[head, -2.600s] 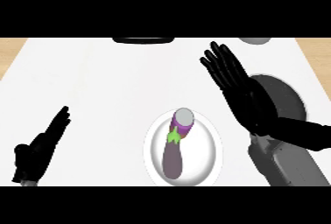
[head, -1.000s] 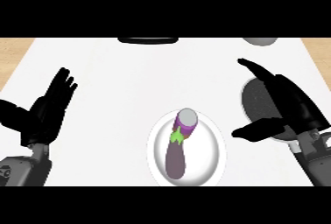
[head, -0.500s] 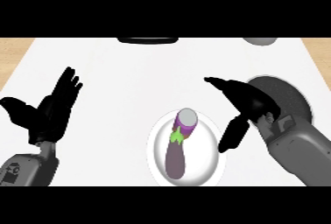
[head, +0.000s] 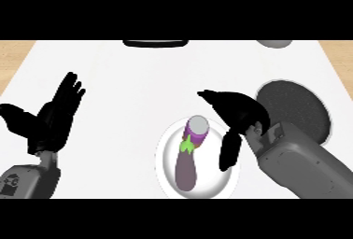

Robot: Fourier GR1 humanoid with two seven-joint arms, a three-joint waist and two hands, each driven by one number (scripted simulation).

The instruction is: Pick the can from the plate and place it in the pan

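The white counter is bounded at the frame's far left and upper right by a strip of wood-toned surface. A dark object and a grey rounded object are cut off by the top edge. Open counter is seen between the left hand and the plate, and across the upper middle.

The can is seen on the white plate at lower centre, at the plate's upper end, with a silver top and purple side. Touching it below, a purple eggplant with a green cap is laid lengthwise.

The left hand is held open at the left, fingers straight and slightly spread. The right hand is bent over the plate's right rim, just beside the can, fingers curled downward with nothing enclosed. The dark round pan is found at the right, partly covered by the right forearm.
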